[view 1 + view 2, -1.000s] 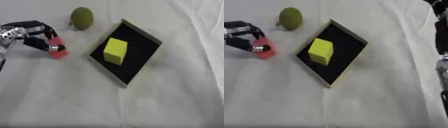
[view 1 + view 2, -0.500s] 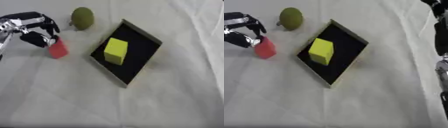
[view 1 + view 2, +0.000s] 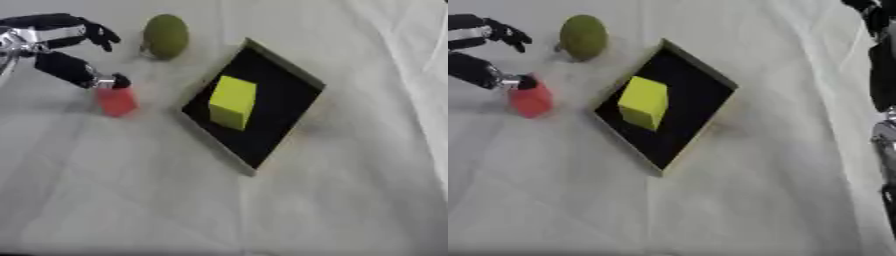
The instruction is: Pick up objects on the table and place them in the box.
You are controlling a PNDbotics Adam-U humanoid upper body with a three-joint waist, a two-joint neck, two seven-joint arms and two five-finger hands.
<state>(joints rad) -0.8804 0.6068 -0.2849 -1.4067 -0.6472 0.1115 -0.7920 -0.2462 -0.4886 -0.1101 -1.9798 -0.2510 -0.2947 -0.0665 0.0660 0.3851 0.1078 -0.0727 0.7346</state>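
A: What is there to count, working outward from the near edge?

B: One white cloth-covered table (image 3: 131, 200). On it one black box (image 3: 284, 107) with a pale rim, set cornerwise. Inside the box lies one yellow block (image 3: 232, 101), toward its left wall. Left of the box stands one red block (image 3: 115, 100), apart from the rim. Beyond the red block, off the box's far left corner, sits one green round fruit (image 3: 166, 36), close to the box but not touching it.

A: And hands?

B: One clear hand, the left hand (image 3: 61, 50), left of the box. Its fingers are spread wide and relaxed; the upper ones reach toward the fruit without meeting it, and one lower digit points down with its tip at the top of the red block. The block stands on the cloth, not enclosed by any fingers.

A: Do the two eyes differ?

B: Yes. The right eye view shows a black and silver arm (image 3: 882, 75) down the edge to the right of the box; the left eye view shows only a sliver of it at the top corner. Whether the right hand's fingers are spread or curled, I cannot tell.
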